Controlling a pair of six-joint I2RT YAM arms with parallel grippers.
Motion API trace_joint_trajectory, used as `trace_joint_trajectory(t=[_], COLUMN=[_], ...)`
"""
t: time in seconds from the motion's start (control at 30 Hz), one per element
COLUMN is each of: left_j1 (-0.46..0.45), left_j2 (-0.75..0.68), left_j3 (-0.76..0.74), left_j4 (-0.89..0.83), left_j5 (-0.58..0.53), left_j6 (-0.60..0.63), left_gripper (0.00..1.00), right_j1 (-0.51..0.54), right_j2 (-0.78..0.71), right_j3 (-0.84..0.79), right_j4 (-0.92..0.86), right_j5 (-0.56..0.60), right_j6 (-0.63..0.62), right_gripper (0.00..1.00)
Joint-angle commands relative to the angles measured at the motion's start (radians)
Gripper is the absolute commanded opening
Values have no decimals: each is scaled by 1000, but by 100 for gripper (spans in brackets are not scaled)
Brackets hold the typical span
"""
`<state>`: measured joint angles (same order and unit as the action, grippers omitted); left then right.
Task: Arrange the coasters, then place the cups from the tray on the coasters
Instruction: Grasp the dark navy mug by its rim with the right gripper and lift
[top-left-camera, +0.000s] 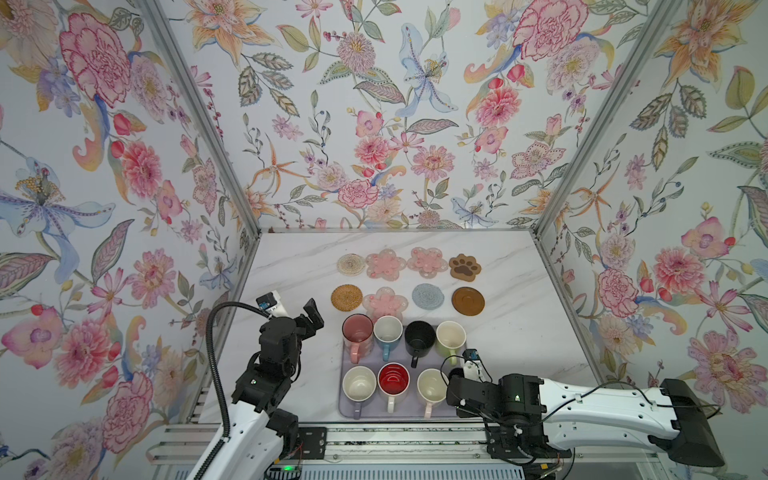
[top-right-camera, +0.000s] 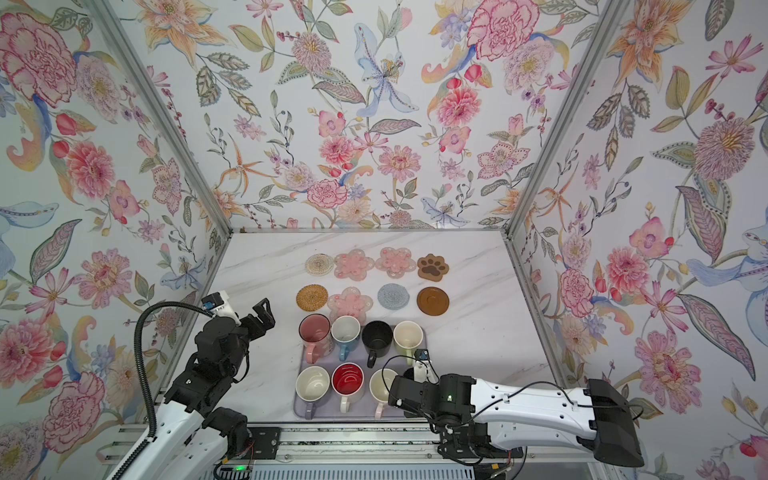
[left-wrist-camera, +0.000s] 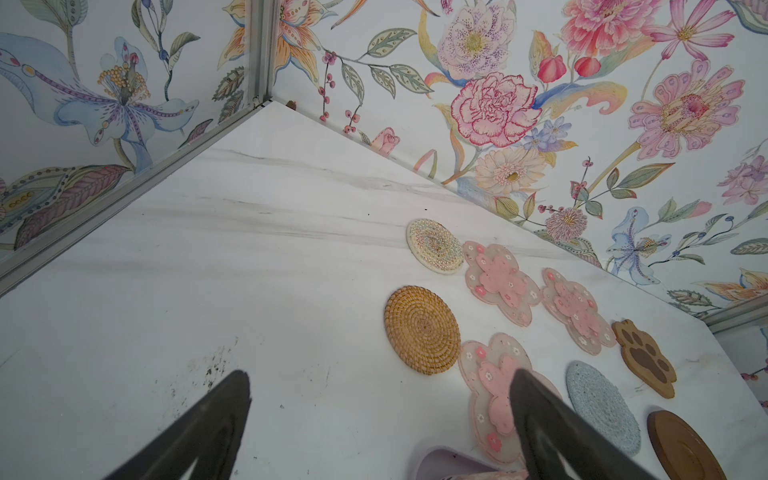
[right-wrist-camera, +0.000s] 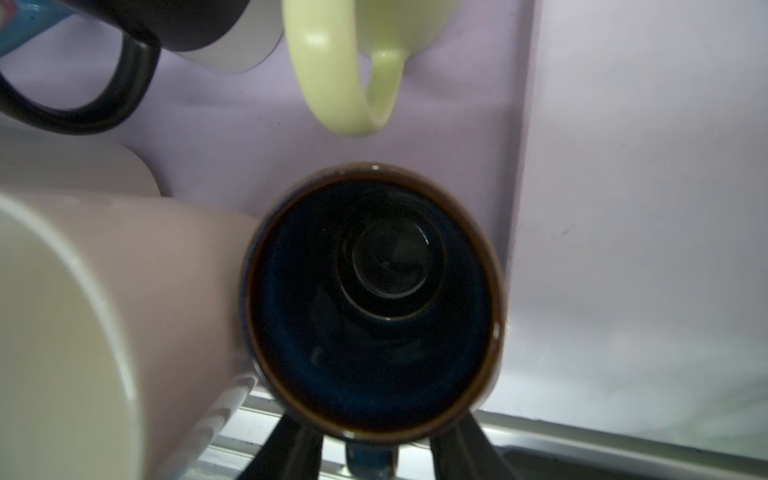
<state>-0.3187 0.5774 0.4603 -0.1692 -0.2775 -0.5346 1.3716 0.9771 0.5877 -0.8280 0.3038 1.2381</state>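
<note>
Two fingers seemingly straddle navy cup handle.

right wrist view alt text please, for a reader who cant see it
Looking down into a small dark navy mug on a lavender tray, the right gripper straddling its handle. A cream mug sits close beside it; handles of a light green mug and a black mug show beyond.

Pale lavender tray; white desk veined grey. A pink mug, black mug, light green mug; navy mug with brown rim. Golden woven coaster, brown paw coaster. Pink, blue, orange flowered wallpaper.
</note>
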Motion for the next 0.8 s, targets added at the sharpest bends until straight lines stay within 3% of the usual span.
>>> trace_joint_trajectory(t=[0.0, 0.3, 0.77], left_j1=[13, 16, 25], left_j2=[-14, -25, -28], left_j3=[-18, -24, -30], left_j4=[-19, -24, -19], left_j5=[-26, -26, -30], left_j6=[18, 19, 21], left_gripper=[99, 99, 99], right_j1=[3, 1, -31], right_j2=[16, 32, -22], right_j3=[-4, 0, 127], right_j4=[5, -16, -246], right_j5=[29, 32, 83], right_j6=[-16, -30, -44], right_gripper=[36, 18, 0])
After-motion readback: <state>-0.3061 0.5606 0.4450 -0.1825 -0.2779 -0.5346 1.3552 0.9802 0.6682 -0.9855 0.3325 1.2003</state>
